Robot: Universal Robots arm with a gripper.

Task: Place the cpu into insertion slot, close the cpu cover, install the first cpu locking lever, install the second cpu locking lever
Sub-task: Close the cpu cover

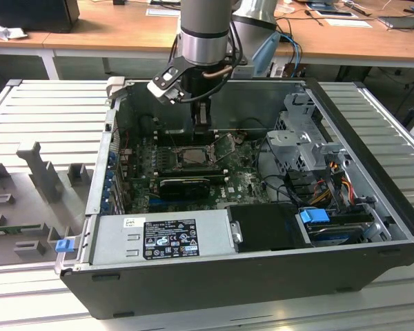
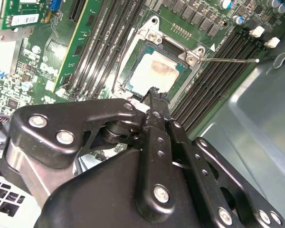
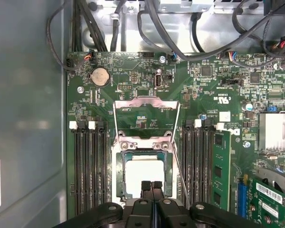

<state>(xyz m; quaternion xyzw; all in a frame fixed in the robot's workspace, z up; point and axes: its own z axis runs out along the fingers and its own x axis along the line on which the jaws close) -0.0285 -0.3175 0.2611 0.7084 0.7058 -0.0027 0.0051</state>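
Your gripper (image 3: 152, 185) hangs with its fingers pressed together, holding nothing. Just below its tips, the chip (image 3: 143, 174) lies flat in the socket (image 3: 117, 176). Beyond the socket from the tips, the metal cover (image 3: 146, 101) stands swung open over the green board (image 3: 204, 97).

I see the circuit board (image 3: 133, 80) deep green, speckled with small silver dots and black parts; the chip (image 3: 143, 173) has a pale silvery-grey top, tinged faintly tan in the second wrist view; the socket (image 3: 118, 166) rim and the cover (image 3: 146, 101) are bright silver; the memory slots (image 3: 88, 166) are black with white end clips (image 3: 73, 126); the coin battery (image 3: 100, 76) is silver; the gripper (image 3: 151, 184) is matte black with silver screw heads; in the exterior view the case (image 1: 228, 276) is near-black, the power supply (image 1: 117, 234) pale grey with a black label, the latch (image 1: 64, 244) bright blue, the table (image 1: 48, 117) pale grey and ribbed, the desk (image 1: 110, 31) orange-brown.
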